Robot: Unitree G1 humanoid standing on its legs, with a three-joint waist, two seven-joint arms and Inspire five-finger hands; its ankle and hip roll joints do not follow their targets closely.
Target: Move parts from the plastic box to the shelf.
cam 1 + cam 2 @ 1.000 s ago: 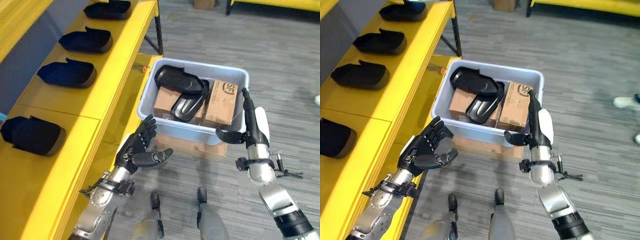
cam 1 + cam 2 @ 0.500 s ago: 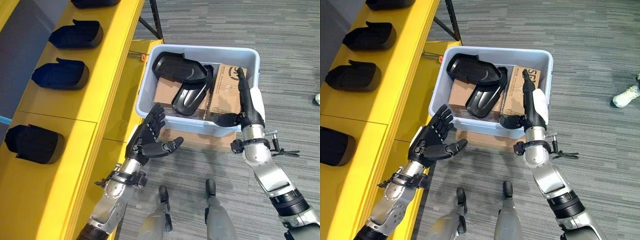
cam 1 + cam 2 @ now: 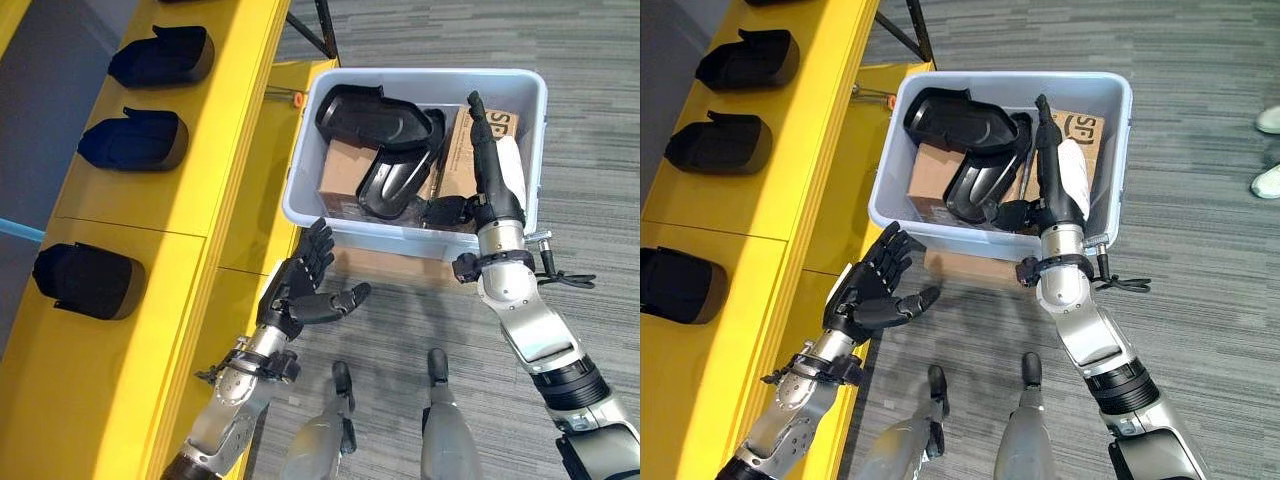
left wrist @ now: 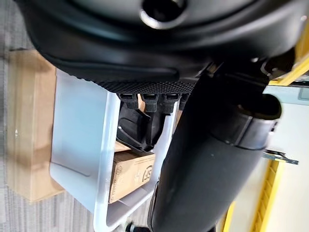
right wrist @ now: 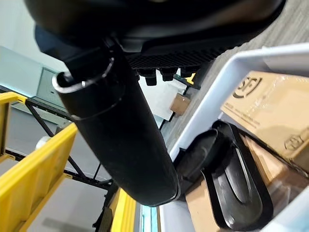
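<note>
Workshop or warehouse: yellow shelf holding black parts, grey carpet floor.

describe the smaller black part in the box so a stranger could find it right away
Start at the pale grey plastic box on the floor beside the yellow shelf. Two black moulded plastic parts lie inside on brown cardboard boxes. It is the narrower scoop-shaped part nearer the right hand, open side up, partly tucked under the broader part.

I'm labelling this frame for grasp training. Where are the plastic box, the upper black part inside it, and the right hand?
plastic box (image 3: 312,215), left eye view, on its near rim.
upper black part (image 3: 375,117), left eye view, on its broad top shell.
right hand (image 3: 492,180), left eye view, on the back of the hand.
</note>
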